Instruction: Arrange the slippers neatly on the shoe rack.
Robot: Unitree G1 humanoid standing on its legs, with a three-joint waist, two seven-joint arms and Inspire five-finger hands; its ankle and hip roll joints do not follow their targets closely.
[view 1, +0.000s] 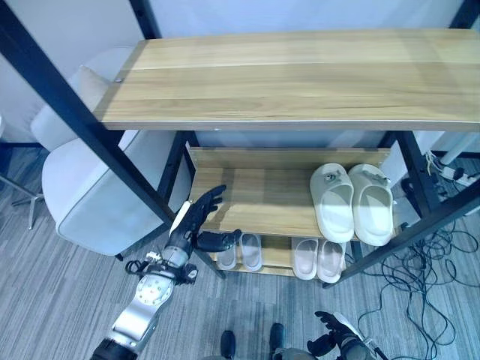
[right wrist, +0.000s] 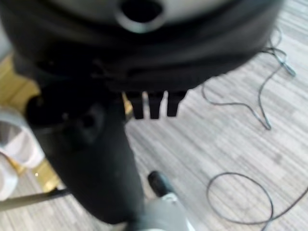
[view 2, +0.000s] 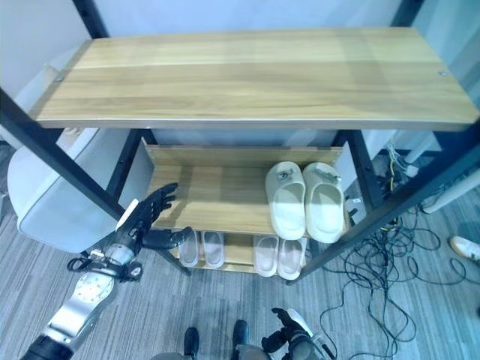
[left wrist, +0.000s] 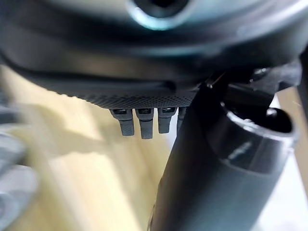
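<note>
Cream slippers [view 1: 352,201] on a light wood-grain shoe rack [view 1: 300,75].

Both head eyes look steeply down on the shoe rack [view 1: 300,75]; wrist cameras sit close.

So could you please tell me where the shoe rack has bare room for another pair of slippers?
The middle shelf is bare from its left post to the cream slippers at its right end. The top shelf is bare all along. The bottom shelf is crowded: two pale pairs lie side by side. The left robot hand hovers open at the middle shelf's left front.
</note>
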